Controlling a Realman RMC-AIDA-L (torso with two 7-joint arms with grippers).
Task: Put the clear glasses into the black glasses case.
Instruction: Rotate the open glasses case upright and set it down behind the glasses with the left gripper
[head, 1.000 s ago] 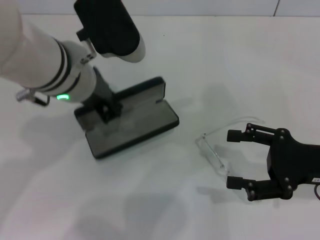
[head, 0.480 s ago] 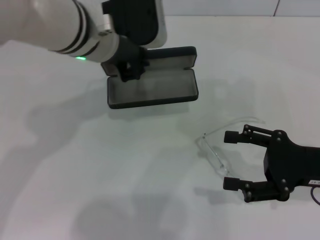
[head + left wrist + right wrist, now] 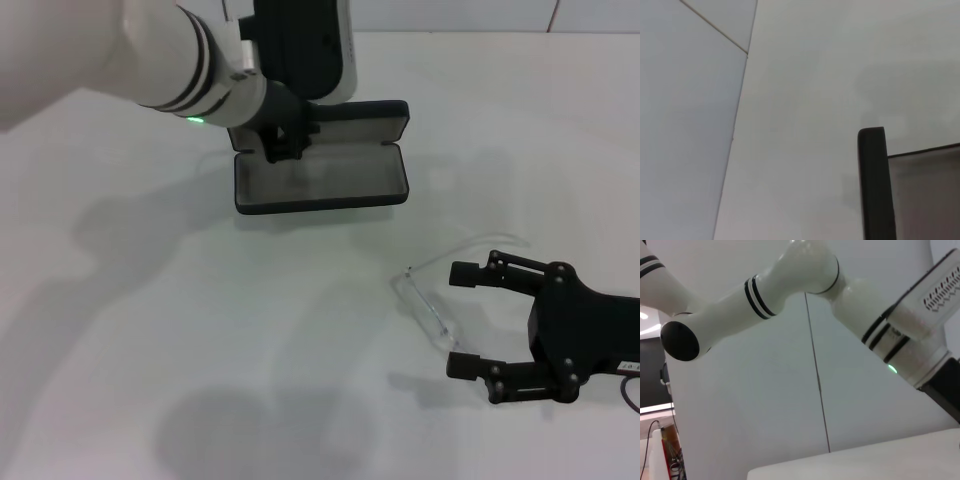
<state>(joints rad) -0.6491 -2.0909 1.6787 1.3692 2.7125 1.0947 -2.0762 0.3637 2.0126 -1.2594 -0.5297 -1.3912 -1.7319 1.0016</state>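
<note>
One black glasses case (image 3: pixel 320 175), rectangular clamshell with rounded corners, matte black shell and smooth grey lining, is held open above the white matte worktop (image 3: pixel 200 330); lid stands up behind the tray. Left gripper (image 3: pixel 283 137) sits at the case's left back edge, black fingers down on the tray rim by the hinge; looks clamped on the case, though the contact is partly hidden by the arm. In the left wrist view only a black case edge (image 3: pixel 875 185) and a strip of grey lining show beside pale worktop. One pair of clear glasses (image 3: pixel 440 295), colourless transparent plastic, thin arms, very faint against the white, lies on the worktop well apart from the left gripper and just in front of the right gripper (image 3: pixel 462 318). Right gripper is black, two hinged fingers spread wide, holding nothing; the near end of the frame lies between the fingertips' line and just ahead, contact cannot be told. Right wrist view shows the glossy white left arm (image 3: pixel 790 295) with black rings and a green light.
</note>
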